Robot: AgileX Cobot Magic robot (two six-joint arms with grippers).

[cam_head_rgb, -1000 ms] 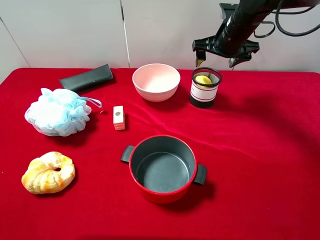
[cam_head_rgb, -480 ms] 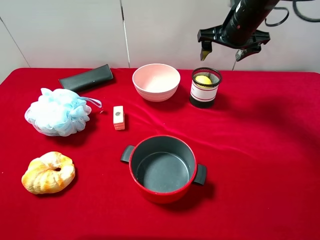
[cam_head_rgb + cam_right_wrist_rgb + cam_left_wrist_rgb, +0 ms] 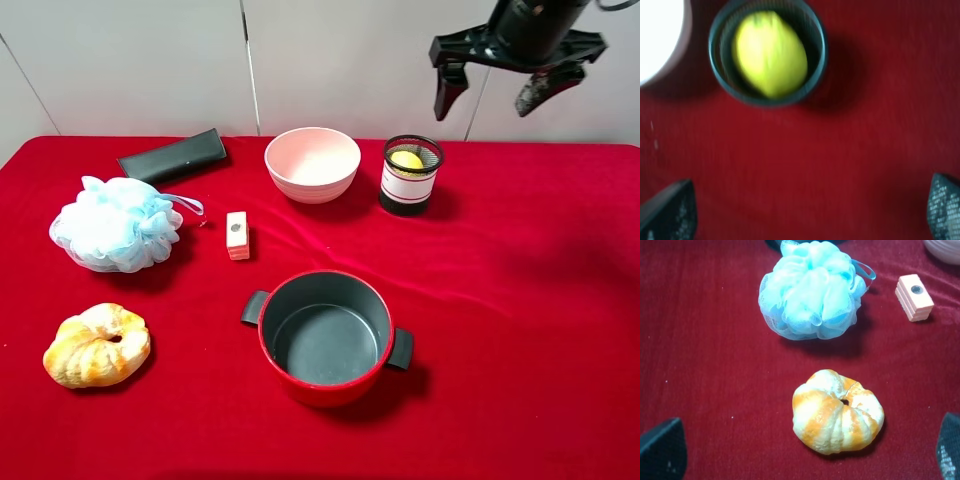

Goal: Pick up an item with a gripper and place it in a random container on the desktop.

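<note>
The yellow lemon (image 3: pixel 405 158) lies inside the black wire-mesh cup (image 3: pixel 408 188) with the white band, at the back of the red cloth desktop (image 3: pixel 520 300). The right wrist view looks down on the lemon (image 3: pixel 770 54) in the cup (image 3: pixel 816 67). My right gripper (image 3: pixel 488 95) is open and empty, high above and to the right of the cup; its fingertips (image 3: pixel 667 212) show wide apart. My left gripper is out of the exterior view; its fingertips (image 3: pixel 662 450) show wide apart at the wrist view's corners, open and empty, above a croissant (image 3: pixel 837 412).
A pink bowl (image 3: pixel 312 163) stands left of the cup. A red pot with black handles (image 3: pixel 326 336) sits front centre. A small beige block (image 3: pixel 237 235), a blue bath pouf (image 3: pixel 115 224), a black case (image 3: pixel 173 156) and the croissant (image 3: pixel 96 345) lie on the left.
My right gripper has risen and moved right, away from the cup, staying open. The lemon stays in the cup. Nothing else moved.
</note>
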